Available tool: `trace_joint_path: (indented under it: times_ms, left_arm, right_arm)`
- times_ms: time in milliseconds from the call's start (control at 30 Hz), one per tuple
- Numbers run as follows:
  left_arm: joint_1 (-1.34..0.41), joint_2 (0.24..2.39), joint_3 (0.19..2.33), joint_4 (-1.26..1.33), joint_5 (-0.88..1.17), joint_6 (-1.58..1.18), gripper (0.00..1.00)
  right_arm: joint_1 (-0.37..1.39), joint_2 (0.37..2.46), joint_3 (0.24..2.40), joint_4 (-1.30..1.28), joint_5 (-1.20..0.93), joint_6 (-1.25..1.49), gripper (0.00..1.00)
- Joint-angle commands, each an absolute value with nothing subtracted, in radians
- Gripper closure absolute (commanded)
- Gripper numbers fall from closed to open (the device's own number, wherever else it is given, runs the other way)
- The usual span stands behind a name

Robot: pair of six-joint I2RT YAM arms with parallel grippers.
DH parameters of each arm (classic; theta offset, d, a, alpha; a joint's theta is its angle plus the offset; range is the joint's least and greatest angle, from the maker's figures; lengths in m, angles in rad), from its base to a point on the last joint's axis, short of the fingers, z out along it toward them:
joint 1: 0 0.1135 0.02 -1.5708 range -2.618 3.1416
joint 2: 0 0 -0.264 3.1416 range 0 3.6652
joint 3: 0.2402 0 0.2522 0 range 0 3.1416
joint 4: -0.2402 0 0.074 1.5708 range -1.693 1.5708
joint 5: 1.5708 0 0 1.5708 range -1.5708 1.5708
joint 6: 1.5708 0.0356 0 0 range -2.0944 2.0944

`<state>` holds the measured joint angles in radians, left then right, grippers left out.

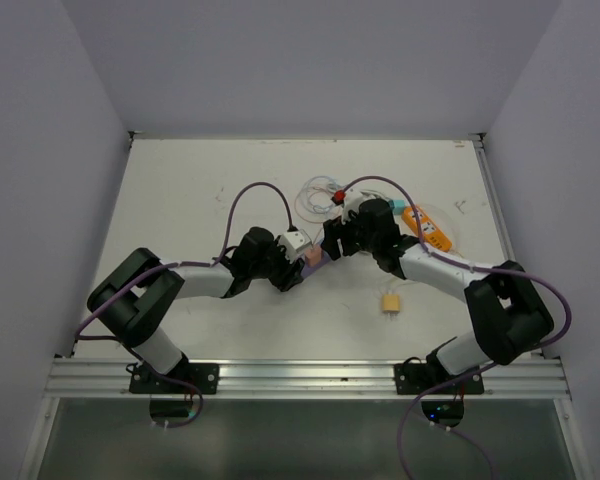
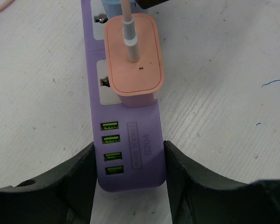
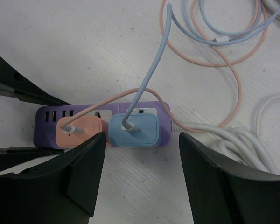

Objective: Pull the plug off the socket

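Left tool (image 2: 129, 161) is clenched on the near, USB-port end of the purple plastic power strip (image 2: 149, 140), one black finger pressed against each long side, pinning it flat on the white bench (image 1: 200, 190). Next along the strip sits a salmon-pink rounded plug (image 2: 144, 70), fully seated, its pale cable rising from the top face. Beside it, touching or nearly so, is the sky-blue rounded plug (image 3: 134, 133), also pushed home in its socket with a blue cable (image 3: 158, 60) arching away to the far side. The right tool (image 3: 142, 149) hangs over that blue plug with its fingers spread apart on either side; the one on the pink plug's side is just beside the blue body, the other stands clear, so nothing is grasped. As I judge it, the bracing and the approach are done. What is left is the whole extraction: clamping onto the plug and drawing it straight out while the strip is held down.
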<state>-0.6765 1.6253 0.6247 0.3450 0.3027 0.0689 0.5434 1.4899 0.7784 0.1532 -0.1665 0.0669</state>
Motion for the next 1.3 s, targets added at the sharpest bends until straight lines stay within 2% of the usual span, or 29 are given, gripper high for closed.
trace_joint_path:
  times_ms: [0, 633, 733, 833, 867, 933, 967, 1000, 1067, 1267]
  left_arm:
    - [-0.696, 1.621, 0.646, 0.307, 0.342, 0.058, 1.00]
    - [-0.703, 1.620, 0.647, 0.302, 0.341, 0.060, 1.00]
    - [-0.703, 1.621, 0.649, 0.302, 0.339, 0.058, 1.00]
    - [-0.703, 1.624, 0.655, 0.293, 0.339, 0.054, 1.00]
    - [-0.704, 1.626, 0.655, 0.290, 0.339, 0.052, 1.00]
    - [-0.703, 1.634, 0.663, 0.279, 0.334, 0.046, 1.00]
    - [-0.704, 1.638, 0.666, 0.272, 0.331, 0.041, 1.00]
    - [-0.704, 1.641, 0.670, 0.258, 0.324, 0.037, 1.00]
    - [-0.704, 1.657, 0.687, 0.230, 0.315, 0.025, 1.00]
    - [-0.704, 1.716, 0.729, 0.147, 0.275, -0.021, 1.00]
  right_arm:
    - [0.551, 1.502, 0.778, 0.215, -0.149, 0.058, 0.33]
    - [0.560, 1.557, 0.781, 0.221, -0.143, 0.049, 0.39]
    - [0.561, 1.562, 0.775, 0.222, -0.134, 0.049, 0.45]
    - [0.561, 1.552, 0.769, 0.227, -0.130, 0.054, 0.58]
    - [0.561, 1.551, 0.769, 0.227, -0.130, 0.058, 0.70]
    - [0.561, 1.534, 0.770, 0.227, -0.135, 0.067, 0.81]
    - [0.561, 1.528, 0.770, 0.229, -0.135, 0.072, 0.90]
    - [0.561, 1.522, 0.772, 0.229, -0.135, 0.075, 0.94]
    - [0.561, 1.500, 0.773, 0.230, -0.137, 0.086, 1.00]
    - [0.561, 1.440, 0.735, 0.304, -0.144, 0.130, 1.00]
